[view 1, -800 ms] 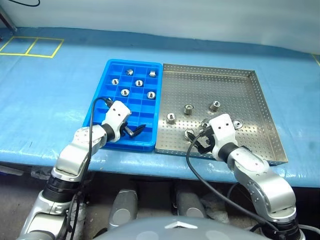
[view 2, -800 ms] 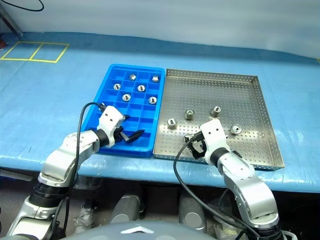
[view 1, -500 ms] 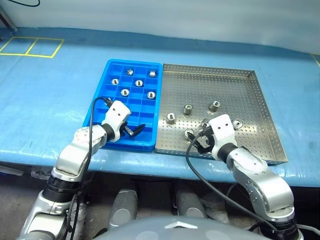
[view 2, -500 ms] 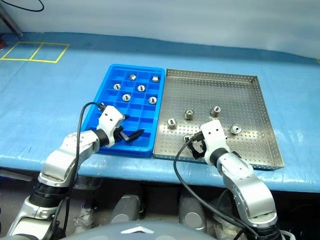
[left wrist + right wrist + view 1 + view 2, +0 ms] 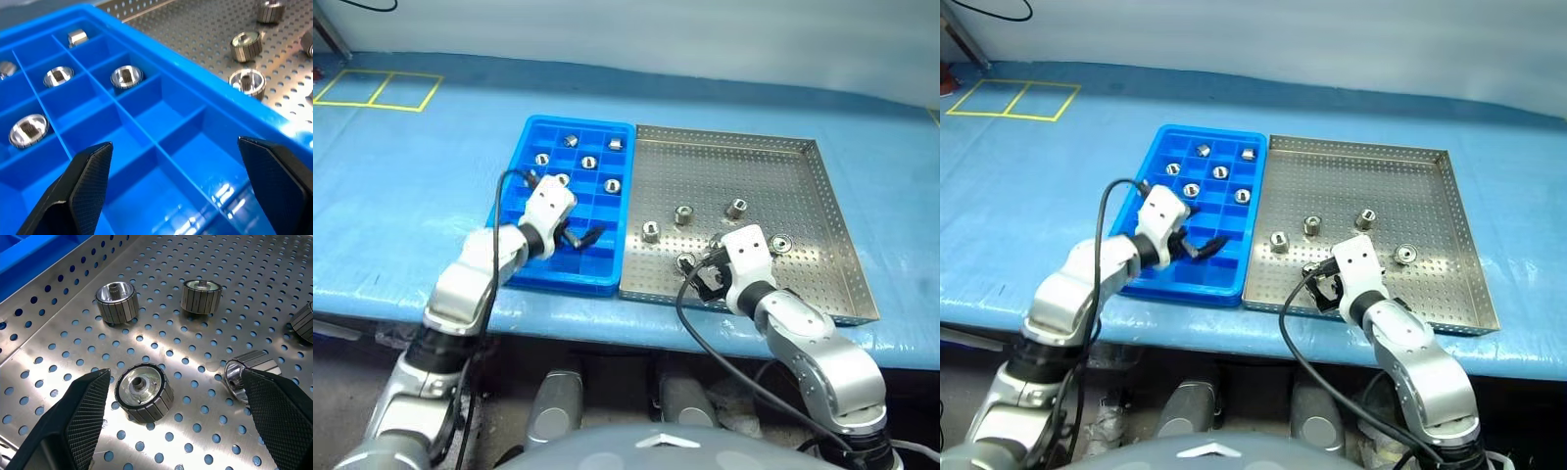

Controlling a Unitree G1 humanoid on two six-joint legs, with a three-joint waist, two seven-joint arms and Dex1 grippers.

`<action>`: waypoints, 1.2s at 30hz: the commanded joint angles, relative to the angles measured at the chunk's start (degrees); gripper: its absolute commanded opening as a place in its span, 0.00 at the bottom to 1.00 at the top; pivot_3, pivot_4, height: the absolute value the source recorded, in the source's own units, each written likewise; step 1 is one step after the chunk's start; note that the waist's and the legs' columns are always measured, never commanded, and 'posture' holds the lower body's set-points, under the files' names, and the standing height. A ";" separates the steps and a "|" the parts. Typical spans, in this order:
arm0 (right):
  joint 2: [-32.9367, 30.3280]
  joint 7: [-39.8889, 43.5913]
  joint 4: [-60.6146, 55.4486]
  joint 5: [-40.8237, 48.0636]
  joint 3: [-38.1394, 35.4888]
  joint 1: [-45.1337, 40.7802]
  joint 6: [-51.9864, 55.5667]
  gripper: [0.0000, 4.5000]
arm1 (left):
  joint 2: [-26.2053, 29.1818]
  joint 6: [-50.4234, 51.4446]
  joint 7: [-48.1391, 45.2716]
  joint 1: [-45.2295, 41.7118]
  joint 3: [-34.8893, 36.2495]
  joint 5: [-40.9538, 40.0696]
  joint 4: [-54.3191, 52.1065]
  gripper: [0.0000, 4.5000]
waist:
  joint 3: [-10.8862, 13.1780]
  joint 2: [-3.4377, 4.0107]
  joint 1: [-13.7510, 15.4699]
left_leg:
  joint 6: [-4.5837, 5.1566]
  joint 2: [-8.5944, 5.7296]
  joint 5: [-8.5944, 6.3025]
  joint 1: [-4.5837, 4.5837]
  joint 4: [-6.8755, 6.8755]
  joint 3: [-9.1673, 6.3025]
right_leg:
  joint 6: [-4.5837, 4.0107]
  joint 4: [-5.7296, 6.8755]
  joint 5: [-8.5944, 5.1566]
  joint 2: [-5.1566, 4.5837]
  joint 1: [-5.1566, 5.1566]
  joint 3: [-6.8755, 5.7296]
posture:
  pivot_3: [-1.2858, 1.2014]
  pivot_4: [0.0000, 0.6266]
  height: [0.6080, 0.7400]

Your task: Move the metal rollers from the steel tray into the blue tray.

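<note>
Right wrist view shows the right gripper [image 5: 173, 426] with fingers spread above a roller [image 5: 144, 391] near the steel tray's [image 5: 822, 186] front rim. Left gripper [image 5: 579, 238], also spread and empty, hovers over the blue tray [image 5: 514, 191]. Next, I think: move the left gripper to the steel tray and pinch a roller.

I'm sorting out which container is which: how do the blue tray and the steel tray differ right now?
The blue tray is plastic, split into a grid of small square compartments; the steel tray is shiny metal with one open perforated floor. The blue tray is narrower, the steel tray wider and squarer. The left tool is over the blue tray, the right tool over the steel tray. Both sit side by side and hold metal rollers.
</note>
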 commanded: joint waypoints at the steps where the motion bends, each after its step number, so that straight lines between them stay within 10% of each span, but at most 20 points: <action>1: 0.39 -0.82 -1.86 -0.64 -0.73 -0.13 -0.31 1.00 | -1.27 -2.83 -4.45 -7.16 -2.47 0.82 5.62 0.99 | 0.00 0.00 -0.06 | 0.00 -0.01 0.00 0.00 -0.01 0.01 | 0.02 -0.01 0.01 -0.01 0.00 0.02 | 0.50 0.24 1.00; 18: 3.83 -4.24 -2.57 -3.57 -0.45 2.16 -2.42 1.00 | -16.16 -15.58 -26.55 -41.18 -20.61 16.76 58.99 0.99 | 0.02 -0.03 -2.71 | 0.09 -0.04 -0.04 -0.10 -0.06 0.05 | 0.15 -0.05 0.07 0.04 -0.10 0.12 | 0.46 0.24 1.00; 32: 6.70 -6.00 -2.64 -5.34 -0.36 4.47 -4.35 1.00 | -19.79 -26.70 -35.88 -46.65 -25.61 29.56 73.51 0.99 | 0.02 -0.03 -4.10 | 0.13 -0.03 -0.06 -0.14 -0.02 0.11 | 0.16 -0.03 0.05 0.04 -0.14 0.22 | 0.44 0.24 1.00; 36: 7.04 -5.95 -2.35 -5.57 -0.53 4.27 -4.61 1.00 | -20.41 -27.38 -36.09 -46.47 -24.69 30.71 74.54 0.80 | 0.02 -0.03 -4.18 | 0.13 -0.03 -0.06 -0.10 -0.01 0.11 | 0.17 0.00 0.06 0.04 -0.12 0.22 | 0.44 0.24 1.00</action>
